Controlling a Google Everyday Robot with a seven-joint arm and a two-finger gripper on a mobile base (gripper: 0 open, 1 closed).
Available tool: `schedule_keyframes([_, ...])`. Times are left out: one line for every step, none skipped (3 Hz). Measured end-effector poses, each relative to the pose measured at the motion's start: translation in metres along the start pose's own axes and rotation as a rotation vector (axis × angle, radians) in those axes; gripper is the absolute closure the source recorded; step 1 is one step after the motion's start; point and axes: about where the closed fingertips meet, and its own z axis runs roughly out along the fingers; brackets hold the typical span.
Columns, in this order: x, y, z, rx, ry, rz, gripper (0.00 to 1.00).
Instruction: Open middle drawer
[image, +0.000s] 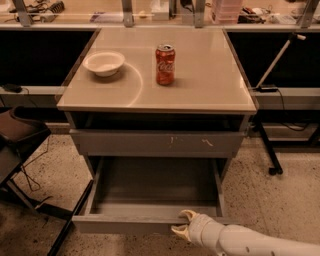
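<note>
The middle drawer (150, 192) stands pulled out at the bottom of the grey cabinet, its grey box interior showing. Its plain front panel (125, 224) faces me. My gripper (182, 223) comes in from the lower right on a white arm. It is at the top edge of that front panel, right of its middle. One yellowish finger (188, 215) hooks inside the drawer and the other lies on the outer face, so the gripper is shut on the front panel.
Above the open drawer is a closed grey front with white scratch marks (157, 143). On the cabinet top (210, 75) stand a red cola can (165, 64) and a white bowl (104, 63). A dark chair (20, 135) is at left, a stand's leg (267, 150) at right.
</note>
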Motion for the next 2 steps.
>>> schedule_keyframes([-0.003, -0.001, -0.003, 0.000, 0.000, 0.000, 1.00])
schedule_keyframes([-0.002, 0.021, -0.005, -0.038, -0.016, -0.025, 1.00])
